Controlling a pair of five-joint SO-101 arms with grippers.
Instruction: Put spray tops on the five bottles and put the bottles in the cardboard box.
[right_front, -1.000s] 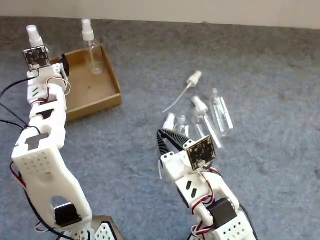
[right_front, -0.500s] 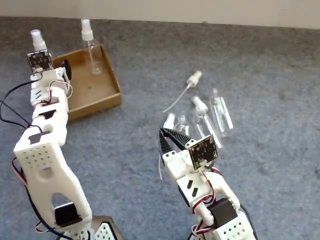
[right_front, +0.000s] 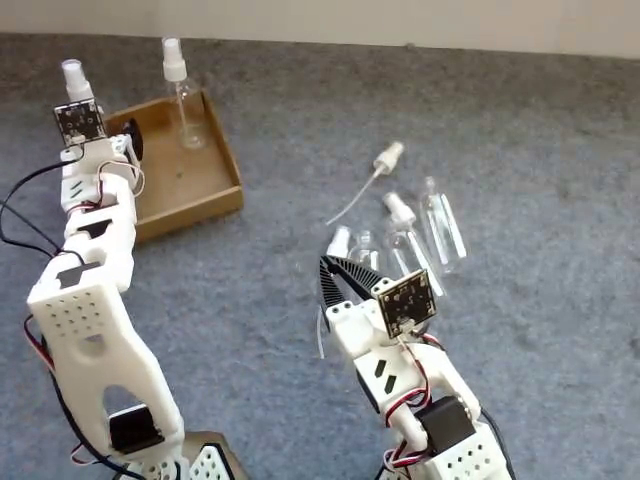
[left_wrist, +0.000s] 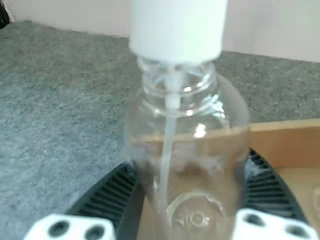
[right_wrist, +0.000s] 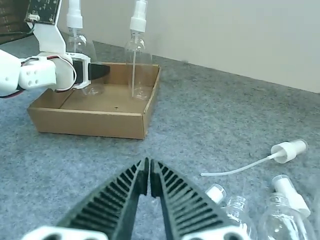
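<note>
Grey carpeted table (right_front: 300, 120), pale wall behind. We see the left gripper (left_wrist: 187, 192) clenched on a clear plastic bottle with a white spray top (left_wrist: 186, 130). Its black ribbed fingers (left_wrist: 107, 195) press both flanks of the body; the bottle is upright, with the top above the jaws.

From the right wrist view, that gripper sits at a far corner of the shallow brown cardboard box (right_wrist: 90, 120), with the bottle body low against the box wall. We cannot tell whether its base touches the box floor. A second clear spray-topped bottle (right_front: 185, 100) stands upright inside the box, off to one side of the left gripper and apart from it.

Right gripper (right_wrist: 149, 172) is closed on nothing, fingertips touching, low over the carpet. Just ahead of its tips three clear bottles lie on their sides:
- Nearest is a short open-necked bottle (right_front: 365, 245) with a small white top piece (right_front: 338, 242) just beside it. We cannot tell if the piece is screwed to anything.
- Next out is a bottle with a white top fitted (right_front: 408, 240).
- Farthest is a slim bottle with a bare neck (right_front: 443, 228).

Beyond those from the right gripper, apart from them, lies a loose white spray top with a long thin dip tube (right_front: 388, 157).
</note>
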